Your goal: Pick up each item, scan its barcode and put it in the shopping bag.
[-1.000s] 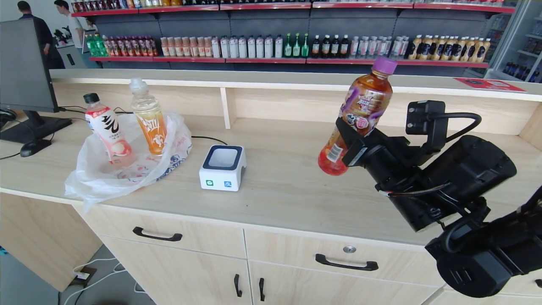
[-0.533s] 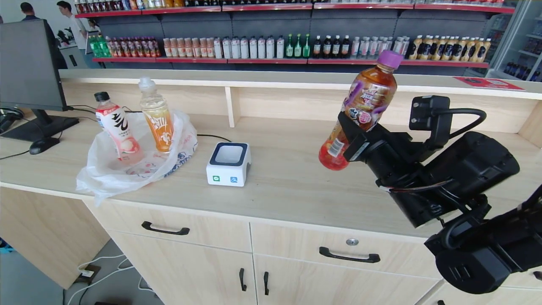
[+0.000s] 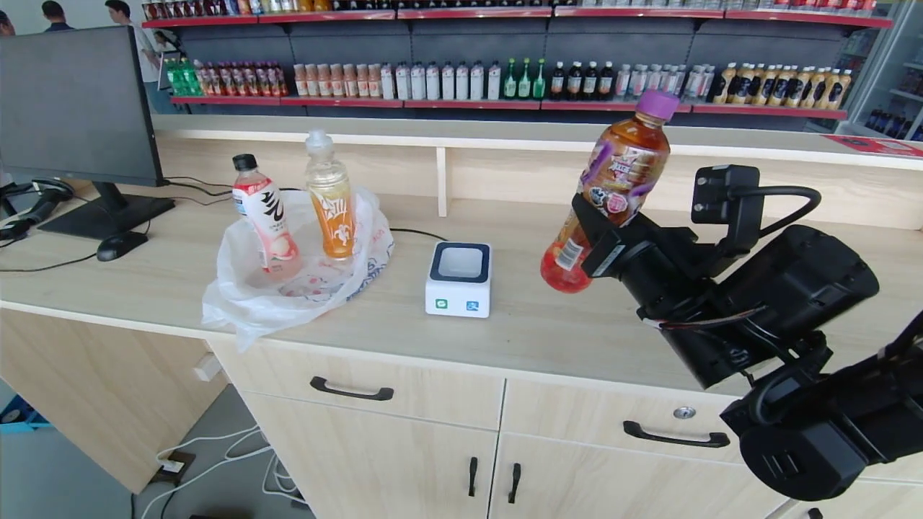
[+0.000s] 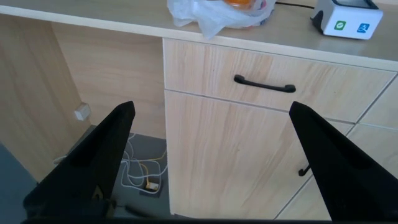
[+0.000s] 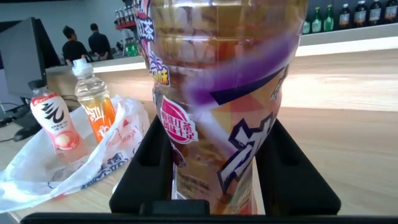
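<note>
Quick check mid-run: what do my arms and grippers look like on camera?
Right arm: glossy black, bulky rounded housings, a boxy wrist camera with a looping black cable, thin red and white wires at one joint. Right gripper: matte black, flat angular jaws. Left gripper: black wedge-shaped jaws.

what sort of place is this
Most likely a small shop's checkout, possibly a mock-up: shelves of bottled drinks line the back wall, a barcode scanner sits on the wooden counter, and a shopping bag lies beside it.
</note>
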You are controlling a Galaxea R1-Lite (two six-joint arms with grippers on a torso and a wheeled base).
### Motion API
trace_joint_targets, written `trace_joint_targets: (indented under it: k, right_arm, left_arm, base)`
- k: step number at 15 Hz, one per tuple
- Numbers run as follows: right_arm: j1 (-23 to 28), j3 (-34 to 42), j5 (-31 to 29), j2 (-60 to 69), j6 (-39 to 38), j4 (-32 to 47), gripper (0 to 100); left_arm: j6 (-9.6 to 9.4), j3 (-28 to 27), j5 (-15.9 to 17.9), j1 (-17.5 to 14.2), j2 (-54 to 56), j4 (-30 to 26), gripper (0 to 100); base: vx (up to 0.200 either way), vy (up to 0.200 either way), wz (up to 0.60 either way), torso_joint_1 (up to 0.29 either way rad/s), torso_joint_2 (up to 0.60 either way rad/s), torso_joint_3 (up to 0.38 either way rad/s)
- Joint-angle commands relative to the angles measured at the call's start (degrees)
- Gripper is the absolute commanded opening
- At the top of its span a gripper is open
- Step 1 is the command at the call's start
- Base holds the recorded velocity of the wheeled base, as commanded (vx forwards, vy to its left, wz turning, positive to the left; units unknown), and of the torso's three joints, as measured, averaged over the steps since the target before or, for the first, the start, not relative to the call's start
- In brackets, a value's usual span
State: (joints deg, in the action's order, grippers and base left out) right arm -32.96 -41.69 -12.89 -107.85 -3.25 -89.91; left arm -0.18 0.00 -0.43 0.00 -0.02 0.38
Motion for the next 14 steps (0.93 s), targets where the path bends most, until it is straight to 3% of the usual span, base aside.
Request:
trace_joint_targets:
  k: [1,9,14]
  right_arm:
    - [0.0,-0.1,0.1,0.4,0.1,-0.1,0]
    - [0.0,-0.6,0.0,0.4,0.2,-0.1,0]
    - [0.0,-0.4,0.0,0.4,0.2,-0.1,0]
  left_arm:
    - [0.01,0.0,0.0,0.0,0.0,0.1,100]
    - [0.27,0.0,0.0,0.0,-0.1,0.1,100]
    - [0.36,0.0,0.0,0.0,0.0,0.1,100]
  base:
    - [0.000,0.200,0.00,0.002,0.00,0.002]
    - [0.000,0.200,0.00,0.003,0.00,0.004]
    - [0.000,0.000,0.00,0.000,0.00,0.000]
